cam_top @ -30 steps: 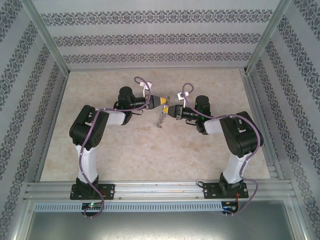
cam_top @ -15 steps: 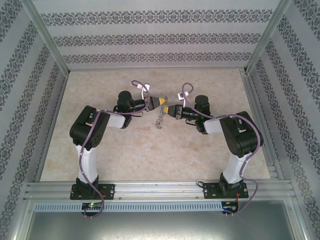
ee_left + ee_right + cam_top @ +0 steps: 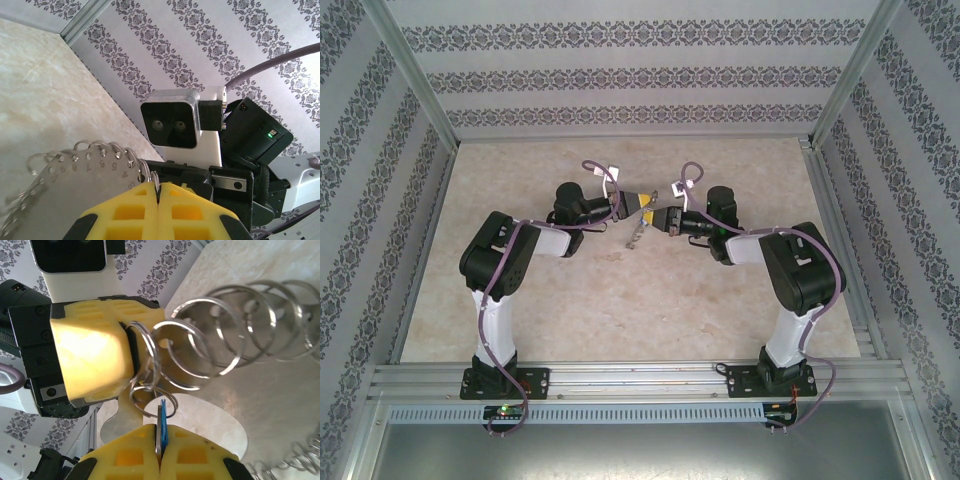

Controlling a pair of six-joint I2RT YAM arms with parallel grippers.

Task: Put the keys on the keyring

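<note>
My left gripper (image 3: 642, 199) and right gripper (image 3: 663, 215) meet tip to tip above the table's middle. The keyring (image 3: 634, 236) hangs below them: a flat silver plate (image 3: 70, 185) with numbered holes and several wire rings (image 3: 225, 330) along its edge. The left gripper (image 3: 158, 192) is shut on the end ring. The right gripper (image 3: 161, 440) is shut on the key (image 3: 163, 422), held edge-on, with its blue head poking out towards a small ring (image 3: 150, 392). That ring hangs beside the left gripper's yellow finger (image 3: 90, 357). I cannot tell whether the key is threaded through it.
The beige marble table (image 3: 570, 300) is boxed in by patterned walls (image 3: 620, 75) and aluminium rails (image 3: 640, 378) at the near edge. The right arm's wrist camera (image 3: 172, 120) sits close in front of the left gripper.
The right gripper has barely moved, still tip to tip with the left gripper. The left gripper stayed about where it was, and the hanging keyring shifted only slightly left.
</note>
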